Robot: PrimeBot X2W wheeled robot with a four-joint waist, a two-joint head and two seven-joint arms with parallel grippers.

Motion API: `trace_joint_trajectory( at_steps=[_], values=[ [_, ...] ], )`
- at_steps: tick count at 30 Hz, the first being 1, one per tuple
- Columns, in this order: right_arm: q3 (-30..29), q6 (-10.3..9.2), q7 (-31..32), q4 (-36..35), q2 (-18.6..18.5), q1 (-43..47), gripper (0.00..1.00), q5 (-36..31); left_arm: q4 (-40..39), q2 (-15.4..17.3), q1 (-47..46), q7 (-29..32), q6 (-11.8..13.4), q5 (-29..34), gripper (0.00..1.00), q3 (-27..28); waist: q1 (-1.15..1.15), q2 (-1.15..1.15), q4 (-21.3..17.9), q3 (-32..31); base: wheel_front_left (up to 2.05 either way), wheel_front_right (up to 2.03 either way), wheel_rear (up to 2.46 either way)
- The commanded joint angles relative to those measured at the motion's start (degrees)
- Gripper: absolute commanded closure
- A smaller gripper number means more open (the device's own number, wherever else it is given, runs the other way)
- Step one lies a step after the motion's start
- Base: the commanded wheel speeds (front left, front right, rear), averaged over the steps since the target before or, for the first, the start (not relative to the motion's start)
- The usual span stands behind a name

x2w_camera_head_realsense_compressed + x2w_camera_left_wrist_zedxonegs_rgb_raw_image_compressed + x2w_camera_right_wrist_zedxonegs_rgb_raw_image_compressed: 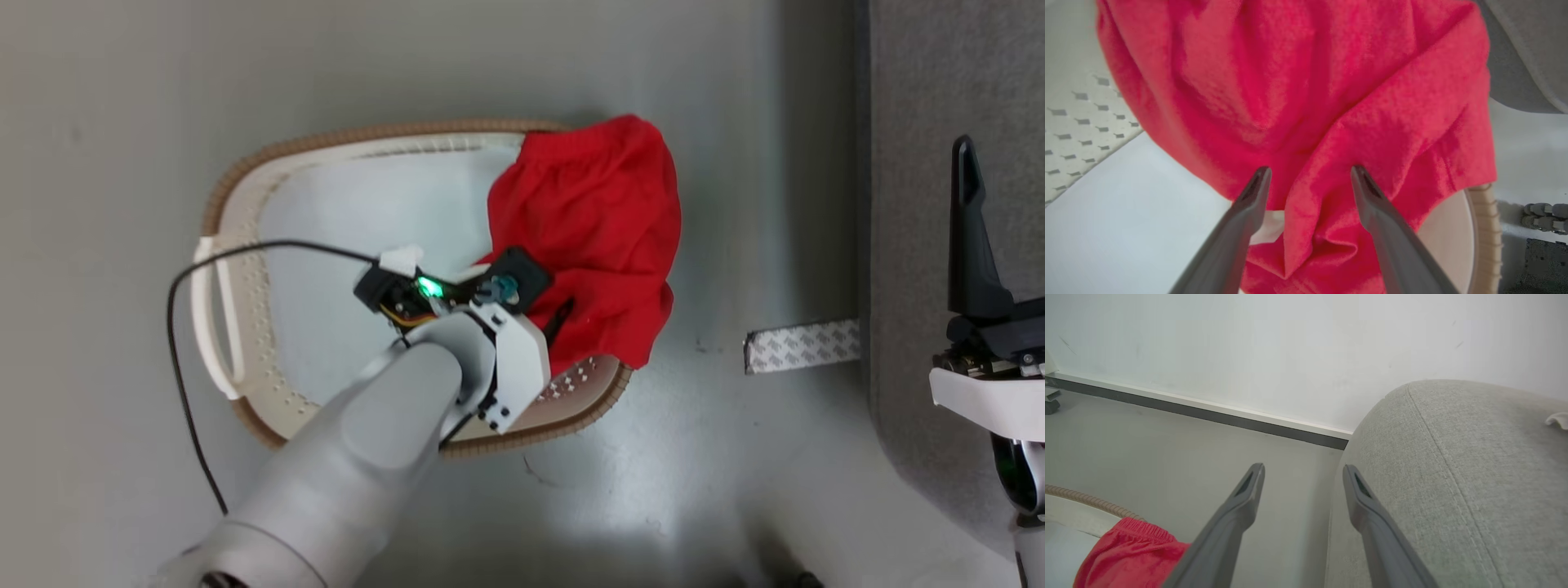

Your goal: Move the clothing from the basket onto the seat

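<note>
left gripper (1310, 170) spread wide, tipped down into the right end of the basket (237, 269), nothing clamped. a raised fold of the clothing (1306, 81) between the two dark fingers (1247, 216), tips down among the red cloth, a small patch of white showing beside the left-hand finger in the wrist view. in the head view, pale forearm (359, 457) slanting up from the lower left, green light (429, 287) aglow at the wrist, thin black cable (175, 327) looping out past the basket's left handle and down over the floor (122, 98).

red clothing bunched at the basket's right end, draped over the brown rim and hanging partly outside it. pale lining open to view across the middle and left. basket flat on the grey floor, apart from the seat (939, 82) on the right, with a short white patterned strip (804, 345) on the floor between the two, one end touching the seat's edge.

right gripper (1303, 468) likewise parted, empty, held in the air at the seat's rounded edge, well clear of the basket. in its wrist view: floor between the fingers, grey woven upholstery with a stitched seam on the right, a corner of red cloth and brown rim at the lower left, dark skirting (1208, 416) under a white wall (1249, 343) beyond. small pale scrap (1557, 418) at the seat's far right, too little seen to name.
</note>
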Motion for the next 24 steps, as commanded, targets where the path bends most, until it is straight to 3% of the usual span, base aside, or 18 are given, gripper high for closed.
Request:
trace_joint_trajectory(
  at_steps=[1, 9, 10, 11, 18, 24],
  values=[
    [-0.1, -0.12, 0.0, -0.4, 0.3, -1.0, 0.0, -0.1, 0.5, 0.4, -0.8, -0.4, 0.2, -0.5, 0.0, -0.2, -0.01, 0.0, -0.6, 1.3, 0.0, 0.0, 0.0],
    [0.4, -0.12, 0.0, -1.4, 1.4, -1.3, 0.0, -0.1, 3.4, 0.3, -4.2, -0.2, -0.4, -2.2, 0.0, -4.0, -0.01, 0.0, -2.0, 4.4, 0.0, 0.0, 0.0],
    [0.3, -0.12, 0.0, -1.4, 1.4, -1.3, 0.0, 0.0, 3.6, 0.3, -4.4, -0.1, -0.4, -2.5, 0.27, -4.5, -0.01, 0.0, -2.1, 4.5, 0.0, 0.0, 0.0],
    [0.1, -0.12, 0.0, -1.3, 1.5, -1.3, 0.0, 0.1, 3.6, 0.3, -4.6, -0.3, -0.6, -3.1, 1.0, -4.9, -0.01, 0.0, -2.1, 4.6, 0.0, 0.0, 0.0],
    [-0.4, -0.12, 0.0, -0.8, 1.9, -1.7, 0.0, 0.1, 2.9, 0.3, -4.0, -1.8, -1.0, -7.4, 1.0, -6.6, -0.01, 0.0, -1.6, 3.2, 0.0, 0.0, 0.0],
    [-1.0, -0.12, 0.0, 0.1, 2.5, -0.3, 0.0, 0.3, 2.1, 0.3, -1.0, -4.5, -1.2, -14.2, 1.0, -4.8, -0.01, 0.0, -0.1, -2.4, 0.0, 0.0, 0.0]
  ],
)
